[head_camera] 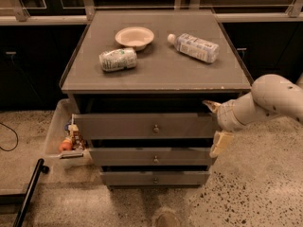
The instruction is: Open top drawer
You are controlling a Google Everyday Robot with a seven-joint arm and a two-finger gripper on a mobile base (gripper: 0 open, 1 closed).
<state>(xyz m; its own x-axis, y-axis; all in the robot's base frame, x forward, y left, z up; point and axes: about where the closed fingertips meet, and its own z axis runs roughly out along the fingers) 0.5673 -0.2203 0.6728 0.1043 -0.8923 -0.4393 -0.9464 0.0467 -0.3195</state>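
The top drawer (118, 126) is the widest grey front under the cabinet top, with a small round metal knob (155, 127) at its middle. It stands out a little from the cabinet, with a dark gap above it. Two narrower drawer fronts (142, 156) sit below it. My gripper (214, 124) is at the right end of the top drawer front. It is open, with one fingertip (209, 105) above the front's upper corner and the other (219, 144) below its lower corner. The white arm (274, 98) comes in from the right.
On the cabinet top (161, 72) lie a beige bowl (135, 36), a plastic bottle (194, 47) and a can on its side (118, 59). A white bin (53, 135) with small items stands at the left of the cabinet. A black pole (28, 193) lies on the floor at lower left.
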